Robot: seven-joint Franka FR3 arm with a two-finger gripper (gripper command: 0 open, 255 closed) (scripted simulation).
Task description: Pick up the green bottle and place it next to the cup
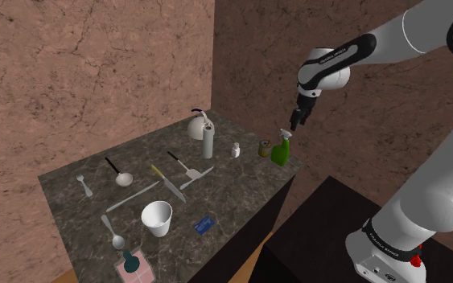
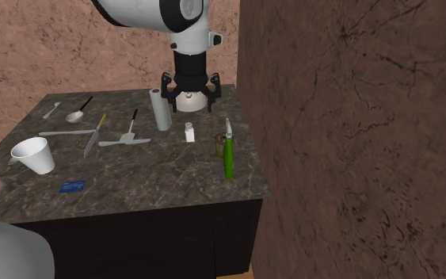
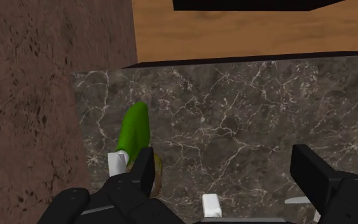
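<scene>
A green spray bottle point(image 1: 281, 151) point(image 2: 228, 158) with a white nozzle stands near the far corner of the dark marble counter point(image 1: 232, 197), close to the brown wall. Far from it, near the counter's front edge, a white cup point(image 1: 157, 218) point(image 2: 36, 154) stands upright. My black gripper point(image 1: 299, 119) point(image 2: 189, 97) hangs open in the air, just above and slightly to the shoulder view's right of the bottle. In the wrist view the green bottle point(image 3: 135, 130) lies just outside one finger point(image 3: 147, 167), not between the two, and nothing is held in the gripper point(image 3: 228, 168).
Beside the bottle are a small brown jar point(image 1: 262, 149) and a white shaker point(image 1: 236, 150). A tall white cylinder point(image 1: 207, 141) and a kettle point(image 1: 197, 125) stand behind. Spoons, a knife point(image 1: 168, 183), a spatula point(image 1: 191, 170), a blue card point(image 1: 204, 224) and a pink pad point(image 1: 136, 269) lie across the counter.
</scene>
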